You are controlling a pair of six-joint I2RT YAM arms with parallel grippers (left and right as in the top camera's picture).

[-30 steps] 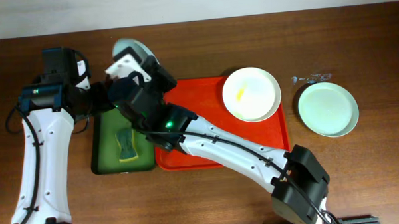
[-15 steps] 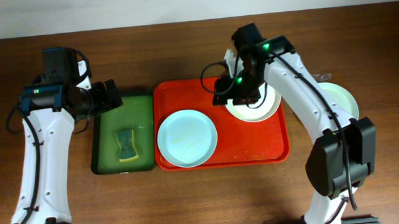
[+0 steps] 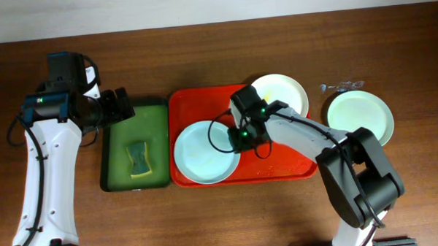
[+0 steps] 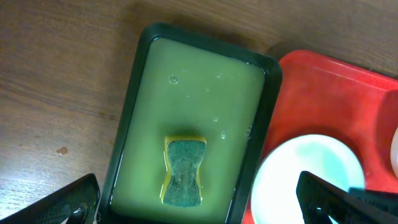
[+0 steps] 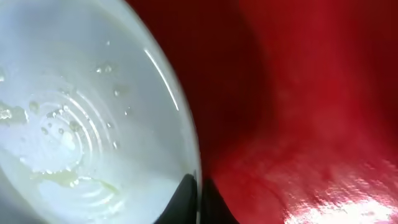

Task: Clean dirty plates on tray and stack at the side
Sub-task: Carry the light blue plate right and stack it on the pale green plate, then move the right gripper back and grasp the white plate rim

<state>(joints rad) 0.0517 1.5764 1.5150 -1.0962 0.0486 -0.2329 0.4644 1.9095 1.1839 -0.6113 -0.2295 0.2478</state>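
You have the first plate (image 3: pixel 200 154), pale blue-green, round and shallow, on the left half of the red tray (image 3: pixel 293 155), a glossy plastic rectangle with rounded corners and a raised rim. In the right wrist view the plate's smooth face carries water beads and a faint yellowish smear beside its concentric rings. Your right claw (image 5: pixel 198 188) is clenched on this plate's right rim, one dark tip on each side of the edge. The cream-white plate (image 3: pixel 285 94) sits at the tray's far right corner, overlapping the rim, and the right arm crosses its near left edge. The third plate (image 3: pixel 360 119), pale green, rests on the wooden desk (image 3: pixel 223 42) just right of the tray. Far of it lies a small glinting item (image 3: pixel 342 84), too small to identify. Left of the red tray and touching it is the dark green tray (image 4: pixel 127 124), its floor wet. A waisted yellow sponge (image 4: pixel 183 171) with a green scouring top lies in its near half. Your left claw (image 3: pixel 124 104) is released, fingers spread wide, above that tray's far edge.
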